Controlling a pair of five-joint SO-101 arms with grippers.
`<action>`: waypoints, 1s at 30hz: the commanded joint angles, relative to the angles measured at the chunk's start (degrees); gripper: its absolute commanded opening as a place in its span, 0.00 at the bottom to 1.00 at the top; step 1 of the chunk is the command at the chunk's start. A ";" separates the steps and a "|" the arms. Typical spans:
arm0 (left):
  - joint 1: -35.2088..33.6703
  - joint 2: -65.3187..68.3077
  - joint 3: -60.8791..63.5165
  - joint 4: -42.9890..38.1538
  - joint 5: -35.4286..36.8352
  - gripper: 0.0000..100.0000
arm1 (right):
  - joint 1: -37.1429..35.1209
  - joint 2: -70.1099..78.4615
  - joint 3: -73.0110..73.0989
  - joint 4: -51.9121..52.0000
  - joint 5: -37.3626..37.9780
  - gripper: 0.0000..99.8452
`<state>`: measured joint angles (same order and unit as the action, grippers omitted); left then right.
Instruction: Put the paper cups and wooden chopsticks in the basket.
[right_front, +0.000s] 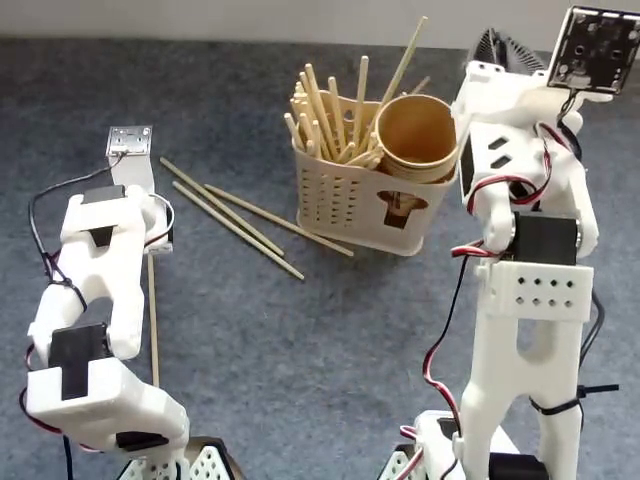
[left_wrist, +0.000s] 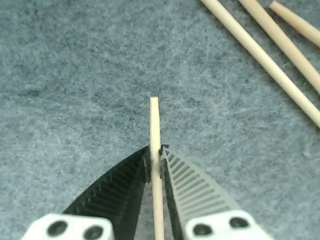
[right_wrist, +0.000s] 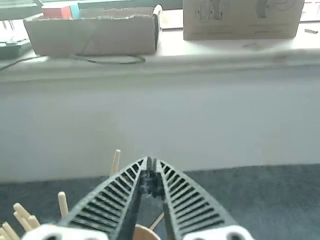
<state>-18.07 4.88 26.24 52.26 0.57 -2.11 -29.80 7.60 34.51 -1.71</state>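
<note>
The left gripper (left_wrist: 155, 151) is pinched almost fully closed on a single wooden chopstick (left_wrist: 154, 120). Its black finger and its white ribbed finger (left_wrist: 192, 182) press against opposite sides of the stick close to one end. A short length of the stick pokes out past the fingertips over the grey felt tabletop (left_wrist: 70, 75). In the high view the same chopstick (right_front: 152, 320) runs back along the left arm, close beside it, toward the arm's base.

Three loose chopsticks (right_front: 250, 225) lie flat on the felt between the left arm and the basket (right_front: 345, 205). They lie nearly parallel on a diagonal, and the left wrist view shows them (left_wrist: 270, 55) near the held stick but apart from it.

The white perforated basket stands upright near the right arm. A bundle of chopsticks (right_front: 325, 115) stands on end in it, leaning at various angles. A brown paper cup (right_front: 415, 135) sits in its right-hand side, mouth up and tilted slightly.

The right gripper (right_wrist: 151, 164) is raised above and behind the basket, with its tips brought together and nothing between them. It points toward the pale wall. Chopstick tips (right_wrist: 62, 202) from the basket show just below it.
</note>
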 joint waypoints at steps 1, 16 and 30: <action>-0.48 -4.26 -1.45 -0.44 0.18 0.01 | 0.75 -2.42 1.63 5.76 -0.26 0.01; 8.57 -35.12 -5.93 2.37 0.26 0.01 | 9.80 -2.42 1.98 34.51 0.00 0.01; 22.81 -38.99 -22.81 -9.76 0.26 0.01 | 17.89 -2.33 16.48 43.56 0.18 0.01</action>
<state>0.31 -32.13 9.63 48.84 0.31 13.45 -30.24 20.53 77.58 -1.71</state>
